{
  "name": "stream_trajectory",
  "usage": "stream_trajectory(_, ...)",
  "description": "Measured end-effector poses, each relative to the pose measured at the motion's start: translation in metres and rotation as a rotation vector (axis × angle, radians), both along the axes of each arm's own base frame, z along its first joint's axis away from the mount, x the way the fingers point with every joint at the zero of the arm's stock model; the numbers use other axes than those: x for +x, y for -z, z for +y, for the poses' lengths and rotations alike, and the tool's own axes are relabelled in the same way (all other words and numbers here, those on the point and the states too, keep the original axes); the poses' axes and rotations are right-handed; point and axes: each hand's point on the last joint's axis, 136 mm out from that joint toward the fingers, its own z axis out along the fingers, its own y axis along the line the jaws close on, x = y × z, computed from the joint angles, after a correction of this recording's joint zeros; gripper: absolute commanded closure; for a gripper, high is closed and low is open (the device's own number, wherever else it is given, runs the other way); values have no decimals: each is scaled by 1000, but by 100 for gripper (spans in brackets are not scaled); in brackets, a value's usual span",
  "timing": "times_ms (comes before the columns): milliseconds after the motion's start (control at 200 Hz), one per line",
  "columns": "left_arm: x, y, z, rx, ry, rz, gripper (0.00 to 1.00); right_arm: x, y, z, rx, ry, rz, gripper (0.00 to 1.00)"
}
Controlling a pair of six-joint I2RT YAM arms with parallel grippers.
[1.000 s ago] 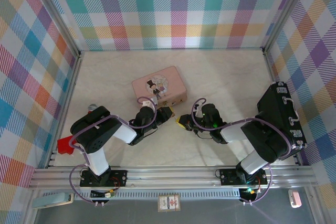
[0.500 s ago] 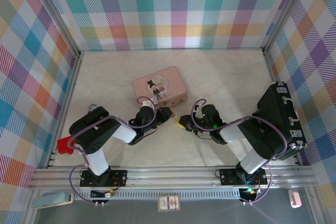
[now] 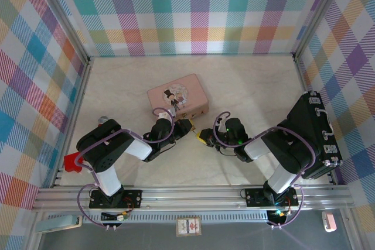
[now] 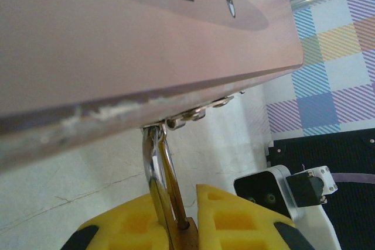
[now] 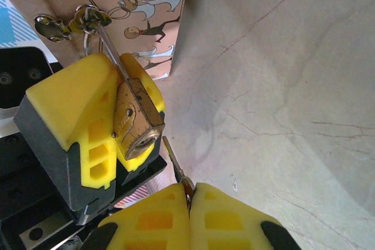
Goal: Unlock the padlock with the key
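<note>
The brass padlock (image 5: 137, 118) hangs by its silver shackle (image 4: 157, 174) from the hasp of the pink case (image 3: 177, 95), at the case's near edge. My left gripper (image 3: 186, 126) is shut on the padlock's body, whose keyhole face points toward the right wrist camera. The left gripper's yellow fingers (image 5: 82, 115) clamp it from both sides. My right gripper (image 5: 189, 194) is shut on the small dark key (image 5: 174, 162). The key's blade points up at the padlock's bottom, its tip just below and beside the keyhole, outside it.
A black case (image 3: 316, 133) lies at the right edge of the table. A red object (image 3: 71, 161) sits at the left edge by the frame. Plaid walls close in three sides. Bare marble surface lies in front of the grippers.
The right arm has drawn in slightly toward the left, but the key tip stays about where it was. The left gripper holds still.
</note>
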Motion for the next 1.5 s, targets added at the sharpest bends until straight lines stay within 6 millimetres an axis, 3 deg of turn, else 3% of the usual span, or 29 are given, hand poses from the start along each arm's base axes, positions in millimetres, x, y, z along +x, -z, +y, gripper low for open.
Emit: stream_trajectory(1500,-1,0,0,2,1,3,100,-1,-13,0,21,-5,-29,100)
